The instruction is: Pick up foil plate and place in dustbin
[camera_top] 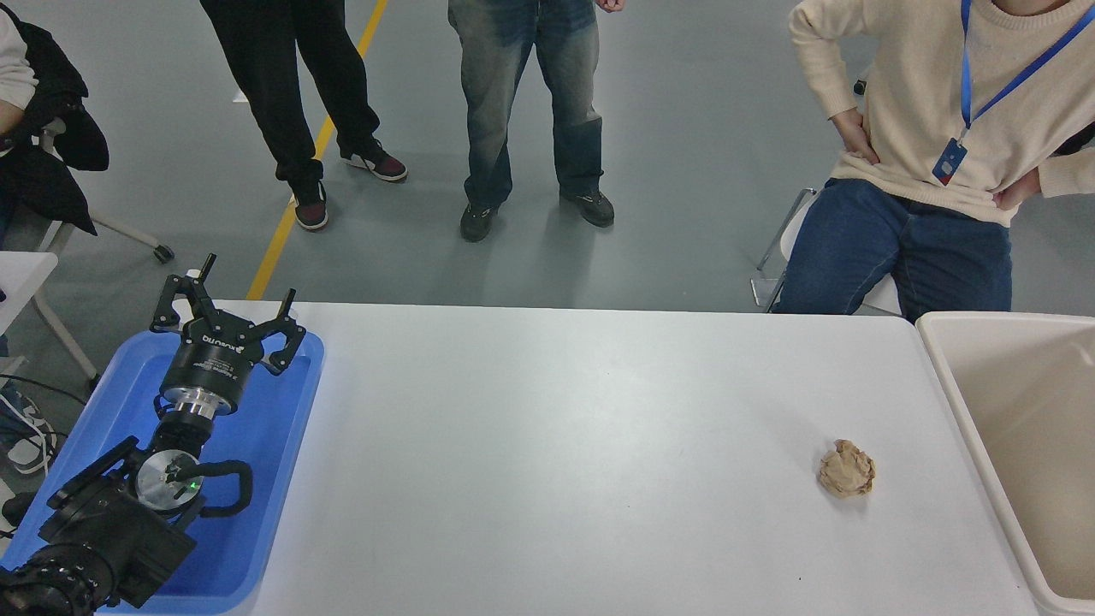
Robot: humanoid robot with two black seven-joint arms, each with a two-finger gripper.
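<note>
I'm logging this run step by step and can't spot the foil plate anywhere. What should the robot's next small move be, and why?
Probably none toward the plate: best to hold and check the dustbin. No foil plate shows on the table, the visible part of the bin is bare, and the right arm is out of view. The left gripper sits parked, jaws open, over the blue tray. Only the paper ball is left.

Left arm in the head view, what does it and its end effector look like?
The left arm is black and chunky, with a silver metal disc joint showing a small green light and a black cable looping beside it. A silver ring joins the wrist to the left end effector, which has a black cylinder with white lettering and thin black linkage fingers.
</note>
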